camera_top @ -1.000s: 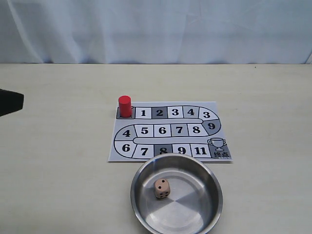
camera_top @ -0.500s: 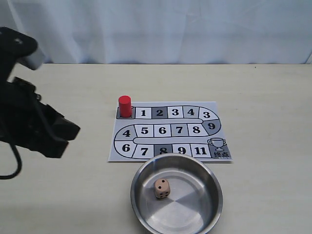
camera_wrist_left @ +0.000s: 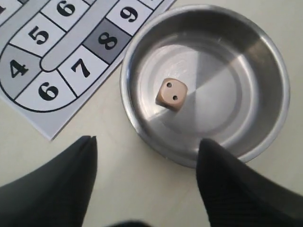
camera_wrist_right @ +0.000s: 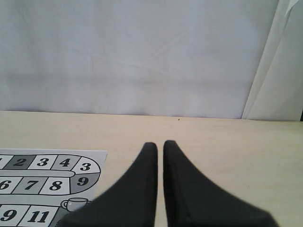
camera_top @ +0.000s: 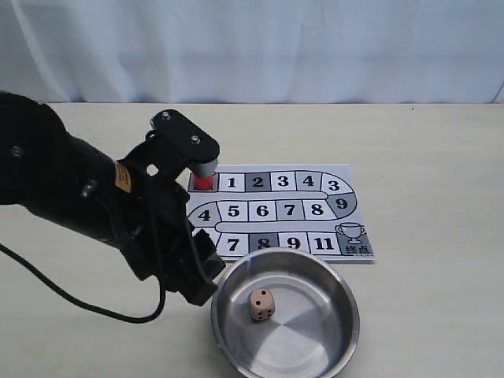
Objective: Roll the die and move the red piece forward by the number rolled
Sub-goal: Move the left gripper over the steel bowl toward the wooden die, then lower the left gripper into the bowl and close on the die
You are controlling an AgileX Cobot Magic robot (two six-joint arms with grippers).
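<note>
The pale die (camera_top: 261,305) lies in a steel bowl (camera_top: 319,277) in front of the numbered board (camera_top: 276,211). In the left wrist view the die (camera_wrist_left: 171,94) shows a two-pip face, inside the bowl (camera_wrist_left: 227,66). My left gripper (camera_top: 205,273) hangs open just outside the bowl's left rim; its fingers (camera_wrist_left: 85,156) stand wide apart with nothing between them, the gripper (camera_wrist_left: 147,144) over bare table. The red piece (camera_top: 205,180) stands at the board's start square, mostly hidden behind the left wrist. My right gripper (camera_wrist_right: 160,144) is shut and empty, out of the exterior view.
The left arm's black body (camera_top: 87,197) and its cable (camera_top: 79,303) cover the table's left side. The board (camera_wrist_left: 52,47) lies beside the bowl; its far end (camera_wrist_right: 45,172) shows in the right wrist view. A white curtain (camera_top: 252,47) backs the table.
The left arm has swept in from the left edge toward the bowl and now covers most of the red piece. Die, bowl and board have not moved.
</note>
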